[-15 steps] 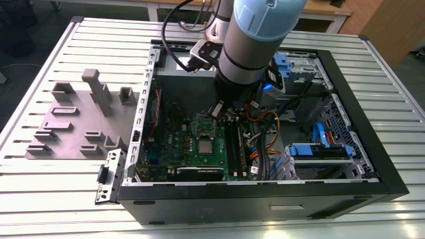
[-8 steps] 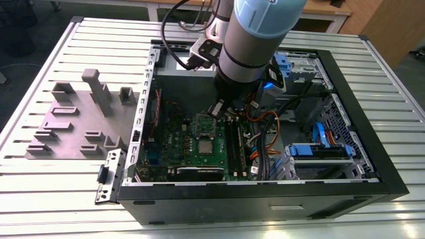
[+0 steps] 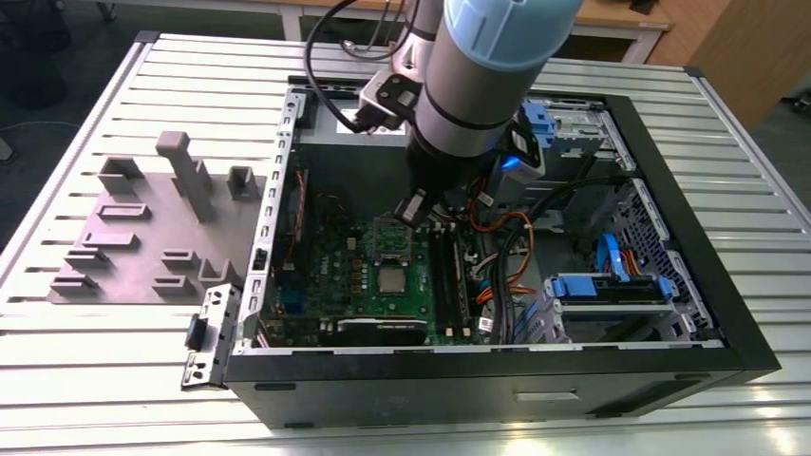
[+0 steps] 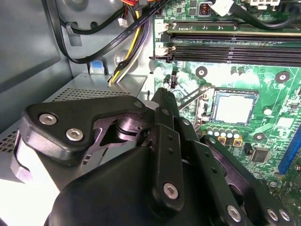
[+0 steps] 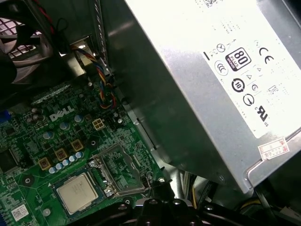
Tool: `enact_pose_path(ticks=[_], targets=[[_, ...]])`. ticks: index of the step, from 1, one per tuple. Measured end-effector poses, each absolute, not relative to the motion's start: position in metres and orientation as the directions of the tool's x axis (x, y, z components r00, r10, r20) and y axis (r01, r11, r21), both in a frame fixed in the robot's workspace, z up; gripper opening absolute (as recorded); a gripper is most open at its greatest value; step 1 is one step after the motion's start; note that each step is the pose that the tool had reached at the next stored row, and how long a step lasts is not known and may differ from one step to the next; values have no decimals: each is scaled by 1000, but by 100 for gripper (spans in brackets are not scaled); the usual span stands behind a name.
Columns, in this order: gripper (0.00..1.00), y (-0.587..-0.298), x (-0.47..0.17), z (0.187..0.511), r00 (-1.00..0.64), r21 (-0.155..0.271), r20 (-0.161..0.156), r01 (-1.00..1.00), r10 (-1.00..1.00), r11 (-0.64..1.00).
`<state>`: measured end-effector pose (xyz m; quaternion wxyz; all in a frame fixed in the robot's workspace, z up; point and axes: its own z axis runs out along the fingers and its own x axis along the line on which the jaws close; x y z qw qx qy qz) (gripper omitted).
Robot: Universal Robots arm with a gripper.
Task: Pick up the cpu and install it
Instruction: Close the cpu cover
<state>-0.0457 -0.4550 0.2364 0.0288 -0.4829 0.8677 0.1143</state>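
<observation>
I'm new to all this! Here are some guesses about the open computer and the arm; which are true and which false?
1. The cpu lies flat on the green motherboard. True.
2. The gripper is holding the cpu. False: the cpu sits apart from it, on the board.
3. The computer case lies on its side, open on top. True.
4. The silver socket frame covers the cpu. False: it is beside the cpu, which lies bare.
5. The arm reaches down into the case. True.
</observation>
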Motion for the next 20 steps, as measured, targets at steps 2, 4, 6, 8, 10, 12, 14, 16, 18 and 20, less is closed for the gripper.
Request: enact_pose_path(ticks=[2,4,6,8,10,12,14,16,18,20], targets=[[11,-455,-46,237,-532,171,-160,-845,-831,508],[11,-455,-46,238,-532,171,-160,-845,-831,508],[11,-456,-47,238,-532,171,-160,-845,-831,508],[11,-456,-47,238,-532,170,-160,-845,-832,508],[11,-456,-47,239,-532,171,-160,-845,-831,508],[11,-456,-47,239,-532,171,-160,-845,-831,508],[11,-456,-47,240,-532,171,-160,-845,-831,508],[11,-456,-47,240,-532,170,-160,-844,-831,508],[11,-457,-47,240,-532,170,-160,-845,-831,508],[11,-457,-47,240,-532,171,-160,-845,-831,508]])
